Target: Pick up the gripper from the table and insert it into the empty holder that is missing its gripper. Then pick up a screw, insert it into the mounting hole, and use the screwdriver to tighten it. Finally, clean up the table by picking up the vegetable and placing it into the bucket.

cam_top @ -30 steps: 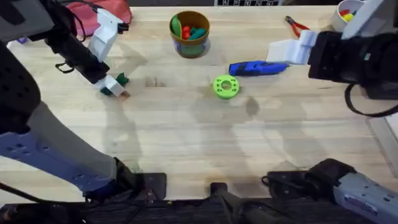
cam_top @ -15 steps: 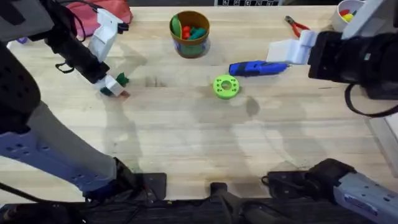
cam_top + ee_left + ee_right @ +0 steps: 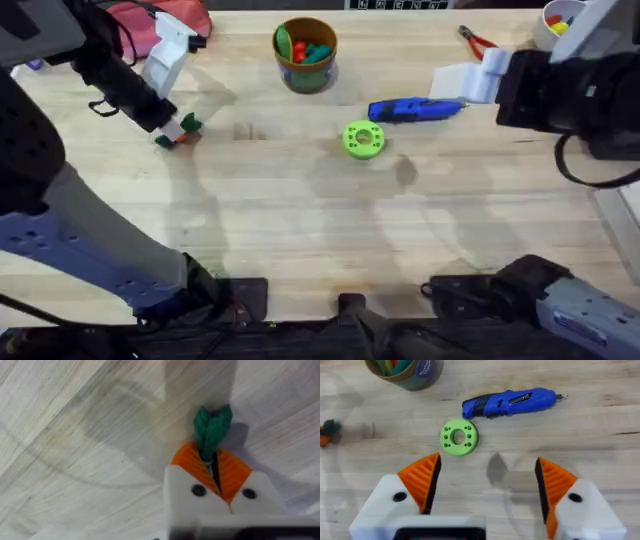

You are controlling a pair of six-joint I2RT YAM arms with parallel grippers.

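My left gripper [image 3: 172, 138] is at the table's far left, shut on the small dark green vegetable [image 3: 190, 126]. In the left wrist view the leafy sprig [image 3: 212, 427] sticks out from between the orange pads [image 3: 190, 460]. The orange-brown bucket [image 3: 306, 50] with red and green toys stands at the back centre. The blue screwdriver [image 3: 415, 108] lies right of centre, just below my right gripper [image 3: 465, 82]. That gripper [image 3: 487, 482] is open over bare wood with nothing between its orange pads [image 3: 422, 480]. The screw and the empty holder are out of view.
A bright green ring disc [image 3: 363, 139] lies left of the screwdriver [image 3: 507, 402]. Red-handled pliers [image 3: 478, 40] and a white bowl [image 3: 555, 20] are at the back right. A pink cloth-like thing [image 3: 160, 25] lies at the back left. The table's front half is bare wood.
The left gripper's tip has drawn slightly up and to the left with the vegetable in it. The right arm has not moved.
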